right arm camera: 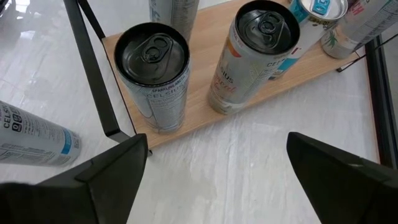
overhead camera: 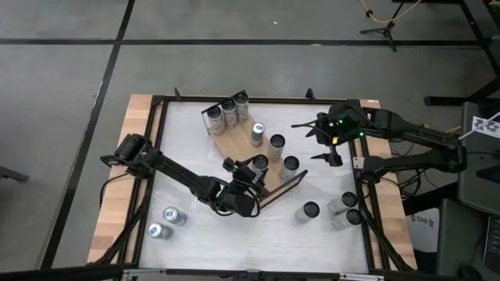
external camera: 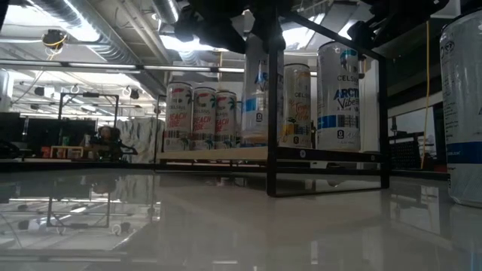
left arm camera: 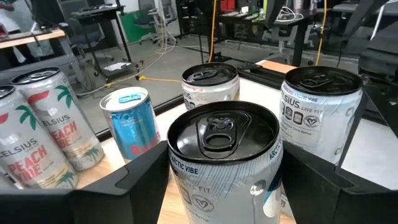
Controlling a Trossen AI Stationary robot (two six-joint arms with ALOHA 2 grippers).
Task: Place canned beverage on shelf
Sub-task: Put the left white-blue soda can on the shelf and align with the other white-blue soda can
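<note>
The shelf (overhead camera: 234, 140) is a light wooden board with black wire rails, lying aslant in the middle of the table. Several cans stand on it: three peach ones (overhead camera: 228, 112) at its far end, a blue one (overhead camera: 258, 133) and two more (overhead camera: 276, 147). My left gripper (overhead camera: 255, 172) is shut on a black-topped Arctic Vibe can (left arm camera: 224, 134) over the board's near end. In the low view this can's base (external camera: 256, 139) is about level with the board; whether it rests there does not show. My right gripper (overhead camera: 320, 140) hangs open above the table, right of the shelf. My left gripper pinches the can's side wall (left arm camera: 180, 180) below its top rim, one finger (left arm camera: 140, 183) on each side. The fingers come almost level from the table's near left. The can stands upright between them, next to the other cans.
Two cans (overhead camera: 166, 223) stand on the table at the near left. Three more (overhead camera: 342, 204) are at the near right, all of them standing (right arm camera: 31, 140). A black frame (overhead camera: 156, 156) rims the table. The shelf's wire rail (overhead camera: 285, 187) stands just beside my left gripper.
</note>
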